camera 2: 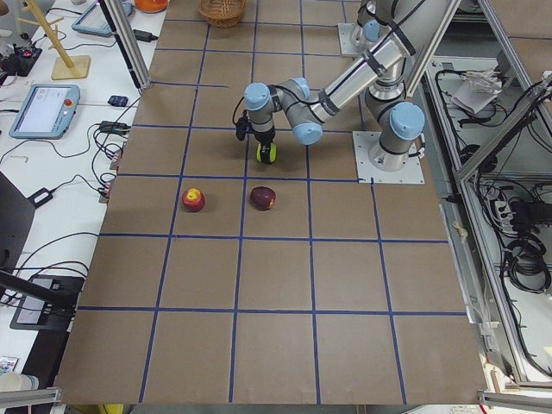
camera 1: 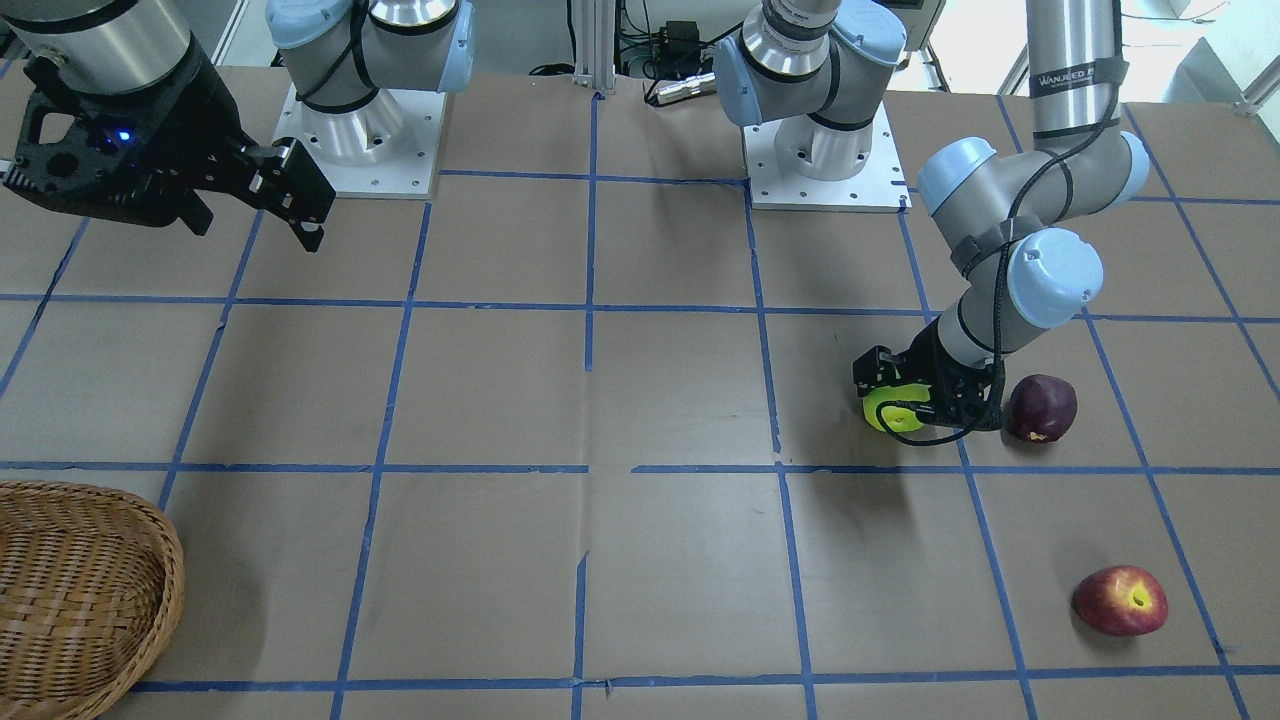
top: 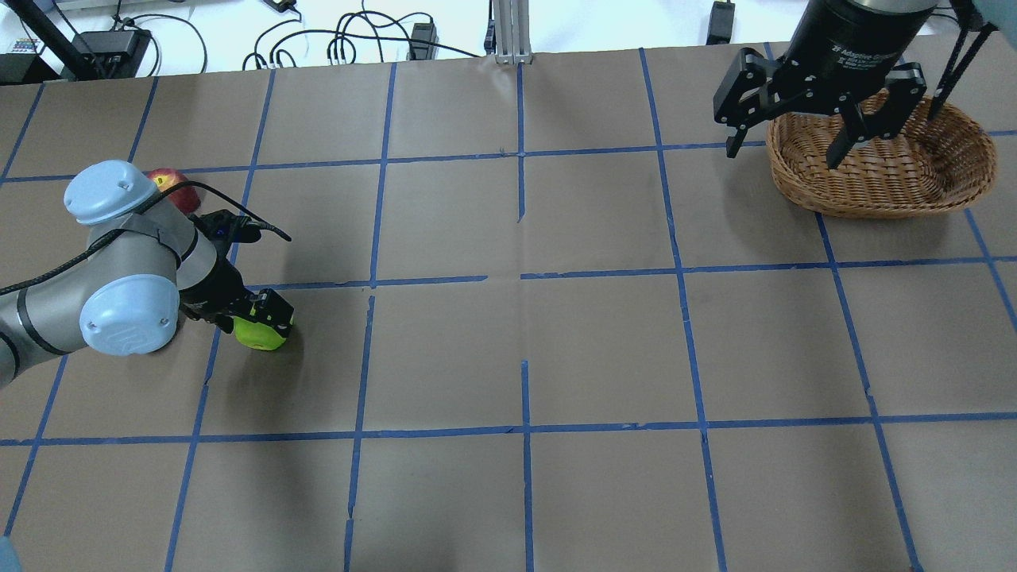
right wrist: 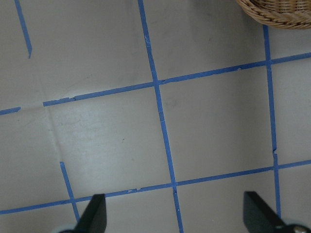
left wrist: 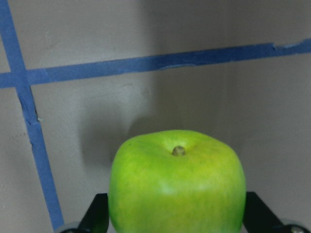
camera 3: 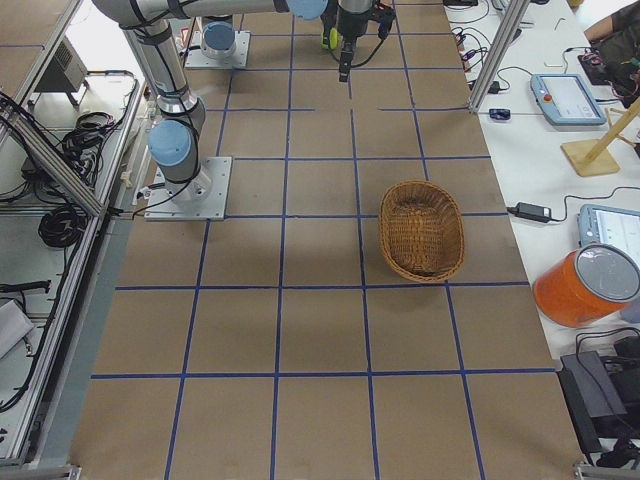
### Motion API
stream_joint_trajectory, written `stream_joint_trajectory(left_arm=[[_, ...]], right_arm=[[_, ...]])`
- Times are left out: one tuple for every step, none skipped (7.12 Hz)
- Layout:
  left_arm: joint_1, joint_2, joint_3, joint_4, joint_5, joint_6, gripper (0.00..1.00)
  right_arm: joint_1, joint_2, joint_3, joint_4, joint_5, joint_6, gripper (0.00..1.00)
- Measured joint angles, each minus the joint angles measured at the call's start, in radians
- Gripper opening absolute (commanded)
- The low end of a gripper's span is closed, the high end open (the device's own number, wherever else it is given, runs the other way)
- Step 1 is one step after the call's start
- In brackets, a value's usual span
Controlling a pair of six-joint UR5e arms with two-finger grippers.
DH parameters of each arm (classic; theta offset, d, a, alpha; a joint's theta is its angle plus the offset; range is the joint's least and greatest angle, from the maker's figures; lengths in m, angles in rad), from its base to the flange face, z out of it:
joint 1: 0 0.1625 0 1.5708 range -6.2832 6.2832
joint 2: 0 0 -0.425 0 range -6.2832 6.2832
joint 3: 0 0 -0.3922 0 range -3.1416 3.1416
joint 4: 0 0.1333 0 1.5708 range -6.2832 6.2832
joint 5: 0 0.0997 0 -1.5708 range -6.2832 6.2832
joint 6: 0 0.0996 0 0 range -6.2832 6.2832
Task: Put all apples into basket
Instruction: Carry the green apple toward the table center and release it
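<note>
My left gripper (camera 1: pixel 893 403) is down at the table with its open fingers on either side of the lime green apple (camera 1: pixel 888 418), which fills the gap in the left wrist view (left wrist: pixel 177 189). The dark maroon apple (camera 1: pixel 1040 407) lies right beside that wrist; the arm hides most of it in the overhead view. The red apple with a yellow patch (camera 1: pixel 1121 600) lies alone further out. The wicker basket (top: pixel 874 202) stands empty at the table's opposite end. My right gripper (top: pixel 783 155) hangs open and empty, high above the table by the basket's inner rim.
The table is brown paper with a grid of blue tape lines (top: pixel 522 278). Both arm bases (camera 1: pixel 825 170) are bolted at the robot's side. Off one long edge stand tablets, cables and an orange container (camera 3: pixel 585 285).
</note>
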Motion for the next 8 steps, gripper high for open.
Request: stream_joint_trajectory(left_arm=[[-0.006,0.003,0.002,0.006,0.000,-0.013,0.10],[-0.020,0.019,0.016,-0.003,0.001,-0.048,0.07],[-0.060,0.033,0.053,-0.034,-0.002,-0.139,0.07],[-0.143,0.035,0.102,-0.070,-0.010,-0.281,0.07],[-0.257,0.026,0.155,-0.092,-0.048,-0.451,0.05],[-0.371,0.007,0.206,-0.096,-0.109,-0.631,0.04],[-0.473,-0.023,0.251,-0.086,-0.147,-0.783,0.05],[-0.550,-0.060,0.280,-0.050,-0.161,-0.879,0.11]], right_arm=[[-0.001,0.000,0.000,-0.002,0.001,-0.001,1.00],[-0.001,0.000,0.000,-0.003,0.000,-0.002,1.00],[-0.001,0.000,0.000,-0.004,-0.001,-0.002,1.00],[-0.001,0.000,0.000,-0.006,-0.003,-0.002,1.00],[-0.002,0.000,0.001,-0.006,-0.004,-0.002,1.00],[-0.002,0.000,0.001,-0.006,-0.005,-0.002,1.00],[-0.002,0.000,0.001,-0.005,-0.006,-0.001,1.00],[-0.002,0.000,0.001,-0.005,-0.006,-0.001,1.00]])
